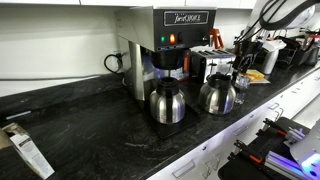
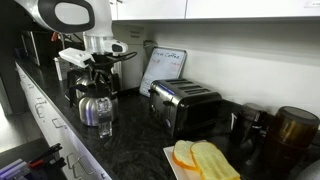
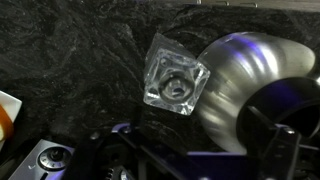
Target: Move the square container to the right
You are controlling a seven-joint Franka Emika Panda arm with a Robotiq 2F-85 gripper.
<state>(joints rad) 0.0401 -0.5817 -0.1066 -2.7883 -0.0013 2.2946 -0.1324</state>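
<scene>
The square container (image 3: 175,85) stands on the dark stone surface (image 3: 70,60), tilted corner-on in the wrist view, just beside a round steel carafe (image 3: 250,90) but with a narrow gap between them. In an exterior view the container (image 2: 105,125) sits at the front of that carafe (image 2: 94,106), near the surface edge. The end effector (image 3: 140,160) hangs above, clear of the container and holding nothing. It is fully open.
</scene>
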